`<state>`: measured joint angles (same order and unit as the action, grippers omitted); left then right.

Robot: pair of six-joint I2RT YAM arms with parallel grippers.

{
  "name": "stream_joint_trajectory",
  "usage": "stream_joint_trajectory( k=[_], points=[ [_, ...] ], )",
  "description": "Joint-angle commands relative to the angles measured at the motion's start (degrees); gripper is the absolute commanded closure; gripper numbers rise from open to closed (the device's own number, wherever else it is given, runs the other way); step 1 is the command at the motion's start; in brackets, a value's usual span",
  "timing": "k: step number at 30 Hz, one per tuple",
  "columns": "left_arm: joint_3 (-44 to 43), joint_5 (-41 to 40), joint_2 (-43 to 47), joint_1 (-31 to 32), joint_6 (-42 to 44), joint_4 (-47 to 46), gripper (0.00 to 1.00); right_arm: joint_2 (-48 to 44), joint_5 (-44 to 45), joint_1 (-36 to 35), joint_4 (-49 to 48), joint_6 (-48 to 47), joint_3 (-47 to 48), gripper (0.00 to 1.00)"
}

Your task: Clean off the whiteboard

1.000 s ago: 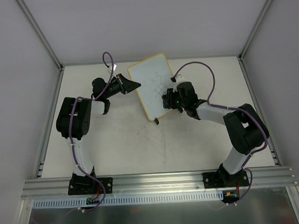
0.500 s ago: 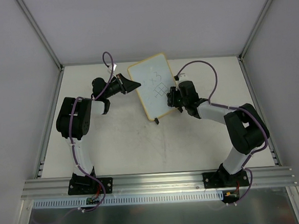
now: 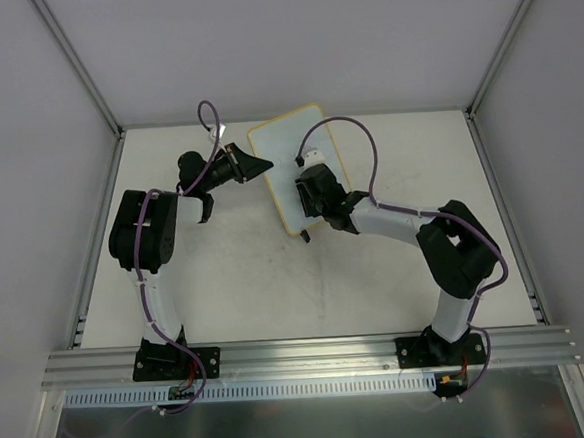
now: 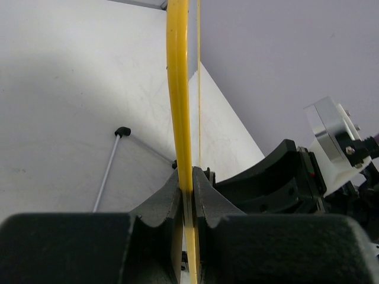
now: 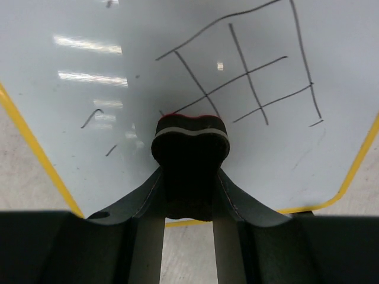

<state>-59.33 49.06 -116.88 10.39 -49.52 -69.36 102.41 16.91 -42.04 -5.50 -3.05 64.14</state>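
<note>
left hand (image 4: 188, 198) clenched on yellow frame edge of whiteboard (image 4: 177, 89) | right hand (image 5: 189, 177) grasping black eraser (image 5: 189, 139), set against board face beside pen grid (image 5: 249, 77) | whiteboard at far centre of surface (image 3: 236, 273), between both hands

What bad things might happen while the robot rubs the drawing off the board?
1. The left gripper pinches the whiteboard only at its thin edge; a hard push might make the board slip or tip.
2. The right gripper squeezes the black eraser, so it may twist loose under pressure.
3. The grid lines are spread wide; some could get missed.
</note>
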Motion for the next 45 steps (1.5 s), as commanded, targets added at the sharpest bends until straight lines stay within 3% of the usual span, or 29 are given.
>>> stream_joint_trajectory(
  k=[1, 7, 18, 23, 34, 45],
  points=[
    [-1.2, 1.9, 1.3, 1.1, 3.6, -2.7, 1.00, 4.0, -7.7, -5.2, -1.5, 1.7, 3.9, 1.00],
    [-1.2, 1.7, 1.0, 1.4, 3.6, -2.9, 1.00, 5.8, -8.6, -8.1, -0.8, 1.2, 7.8, 1.00],
    [-0.8, 1.7, 1.4, 1.6, 3.6, -3.3, 1.00, 6.8, -8.5, -6.8, 0.3, -0.4, 9.7, 1.00],
    [-0.4, 1.8, 2.1, 1.6, 4.3, -2.6, 1.00, 5.1, -12.0, -0.4, -0.6, 1.5, 6.9, 1.00],
    [-0.4, 2.0, 1.9, 1.6, 4.4, -2.6, 1.00, 0.3, -10.7, 12.8, -1.0, 0.2, 0.0, 1.00],
    [-0.4, 2.3, 2.0, 1.6, 4.7, -2.4, 1.00, -0.3, -12.3, 20.0, -0.8, -1.5, 0.3, 1.00]
  ],
)
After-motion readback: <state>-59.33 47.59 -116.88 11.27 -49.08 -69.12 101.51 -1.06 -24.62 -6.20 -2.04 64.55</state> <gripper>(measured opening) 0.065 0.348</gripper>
